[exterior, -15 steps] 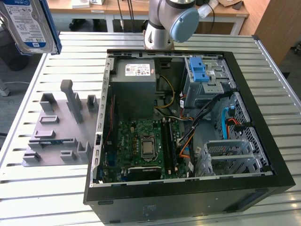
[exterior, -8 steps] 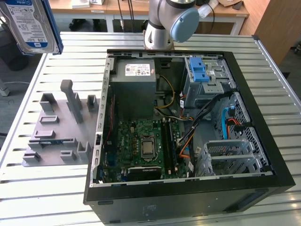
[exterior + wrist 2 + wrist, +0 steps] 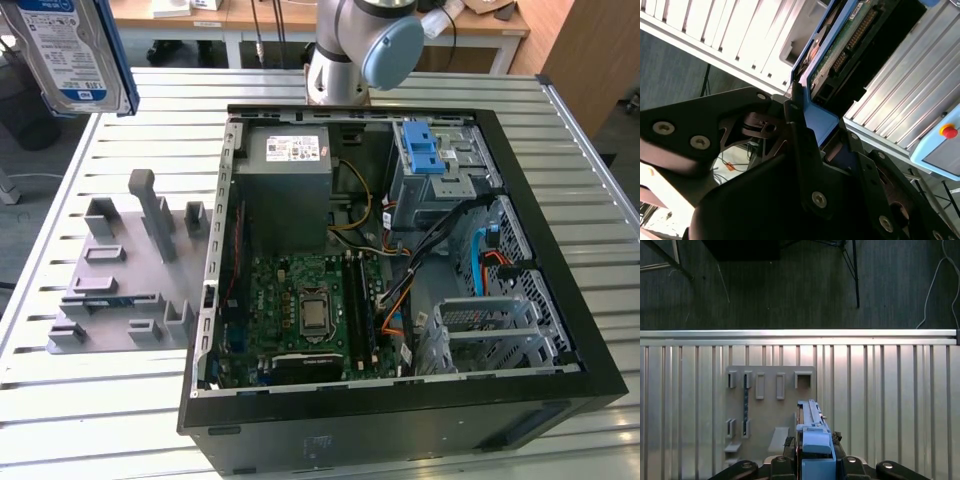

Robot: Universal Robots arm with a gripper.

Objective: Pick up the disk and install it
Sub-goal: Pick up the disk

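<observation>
Cutting across the exterior view's upper left corner, the disk point(image 3: 75, 50) is showing just its lower part, the rest running off the frame; it is hanging in the air over the far corner of the slatted table point(image 3: 120, 100) on the exterior view's left, well apart from the open computer case point(image 3: 400, 430); its white-and-blue label is facing the camera and a blue carrier is framing its edge; the arm point(image 3: 360, 45) is rising behind the case, cut off above its shoulder; a grey fixture plate point(image 3: 140, 275) is lying beside the case, and inside the case a grey power supply point(image 3: 285, 190) and a blue latch piece point(image 3: 422, 150) are sitting at the far end.

In the second wrist view the gripper point(image 3: 820, 120) is pinching the disk point(image 3: 840, 50) by its blue carrier, the black fingers point(image 3: 797, 130) pressing on either side; the drive's green circuit board and connector row are facing the lens, its far end running out of frame.

In the first wrist view the disk point(image 3: 812, 427) is appearing edge-on, a thin silver slab capped in blue, clamped in the gripper point(image 3: 812, 445) and hanging over the fixture plate point(image 3: 770, 410) on the table point(image 3: 890, 390); how high it is hanging is hard to judge.
</observation>
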